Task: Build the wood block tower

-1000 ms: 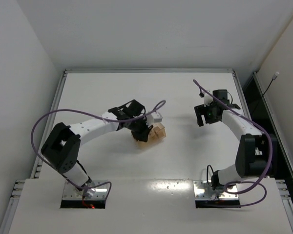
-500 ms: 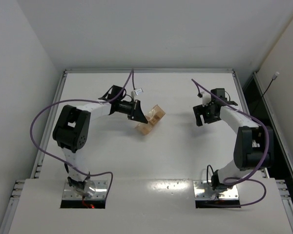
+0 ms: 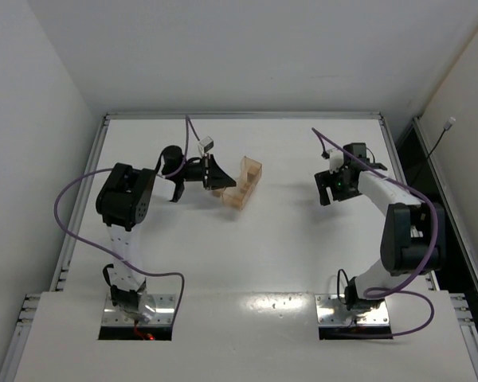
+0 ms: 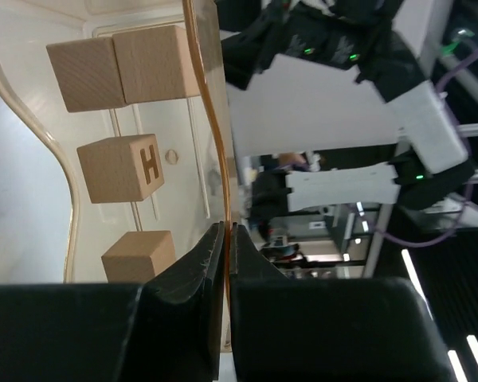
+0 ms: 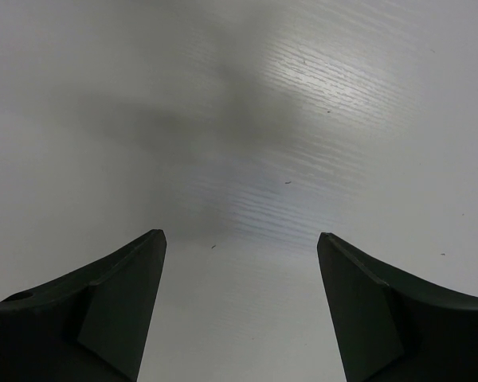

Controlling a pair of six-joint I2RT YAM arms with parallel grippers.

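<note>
White walls close in a white desk (image 3: 303, 255). Left of its middle, the left tool (image 4: 225, 235) is pinched tight on the thin wall of a translucent tan box (image 4: 203, 119). Four wood blocks (image 4: 119, 167) lie loose inside the box: two touch side by side, two sit apart, and one shows a letter H. The right tool (image 5: 239, 235) hovers spread wide over the desk, well apart from the box.
</note>
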